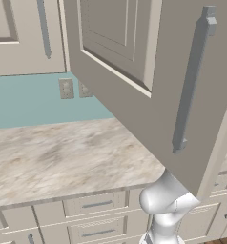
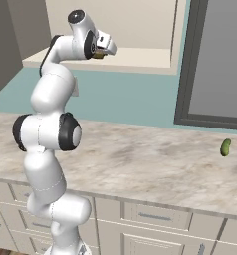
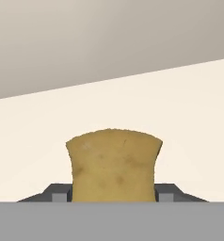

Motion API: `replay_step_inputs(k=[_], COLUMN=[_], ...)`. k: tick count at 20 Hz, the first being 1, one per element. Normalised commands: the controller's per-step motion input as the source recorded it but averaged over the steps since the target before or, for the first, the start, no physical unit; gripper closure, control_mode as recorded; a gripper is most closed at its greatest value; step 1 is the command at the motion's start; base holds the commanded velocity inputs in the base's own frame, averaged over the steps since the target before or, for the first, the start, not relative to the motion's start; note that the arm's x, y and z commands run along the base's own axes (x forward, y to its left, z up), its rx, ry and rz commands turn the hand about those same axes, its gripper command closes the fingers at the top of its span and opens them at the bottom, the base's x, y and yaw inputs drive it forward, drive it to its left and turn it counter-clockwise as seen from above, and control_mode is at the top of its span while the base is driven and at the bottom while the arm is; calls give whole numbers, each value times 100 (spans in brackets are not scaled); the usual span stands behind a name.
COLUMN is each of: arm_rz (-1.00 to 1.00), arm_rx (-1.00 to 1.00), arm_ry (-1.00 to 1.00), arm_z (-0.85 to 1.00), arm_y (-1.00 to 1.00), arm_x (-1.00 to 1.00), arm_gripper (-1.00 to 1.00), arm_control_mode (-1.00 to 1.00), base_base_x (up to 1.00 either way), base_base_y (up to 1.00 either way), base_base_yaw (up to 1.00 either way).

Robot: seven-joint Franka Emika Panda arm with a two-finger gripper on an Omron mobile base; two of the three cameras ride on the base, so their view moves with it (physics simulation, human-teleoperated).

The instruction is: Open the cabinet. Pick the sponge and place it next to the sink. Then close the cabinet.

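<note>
The cabinet door [image 1: 134, 90] stands swung wide open, its long grey bar handle [image 1: 194, 81] facing the left base view. In the right base view my arm reaches up into the open cabinet, just above its pale shelf [image 2: 135, 57]. The gripper [image 2: 104, 51] holds a bit of yellow-tan at its tips. In the hand view the sponge [image 3: 114, 162] sits between the two dark fingertips [image 3: 57, 194], its sides pinched inward, with the gripper [image 3: 113, 196] shut on it over the cream shelf floor. The sink is out of view.
A small green pickle-like thing [image 2: 225, 147] lies on the marble counter [image 2: 140, 159] at the right. A dark-framed grey panel [image 2: 215, 60] rises behind it. Beige drawers [image 1: 96, 205] run below the counter edge, and the open door overhangs the counter.
</note>
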Motion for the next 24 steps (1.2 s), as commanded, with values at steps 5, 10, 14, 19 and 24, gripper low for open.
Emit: replay_step_inputs(k=[5, 10, 14, 19, 24], arm_rz=[0, 0, 0, 0, 0], arm_rx=[0, 0, 0, 0, 0], arm_ry=[-1, -3, -1, 0, 0], arm_z=[0, 2, 1, 2, 9], arm_y=[0, -4, -8, -12, -24], arm_x=[-26, -69, -66, -86, -100], arm_gripper=[100, 100, 100, 100, 100], arm_control_mode=[-100, -100, -100, -100, -100], base_base_x=[0, 0, 0, 0, 0], base_base_y=[0, 0, 0, 0, 0], base_base_yaw=[0, 0, 0, 0, 0])
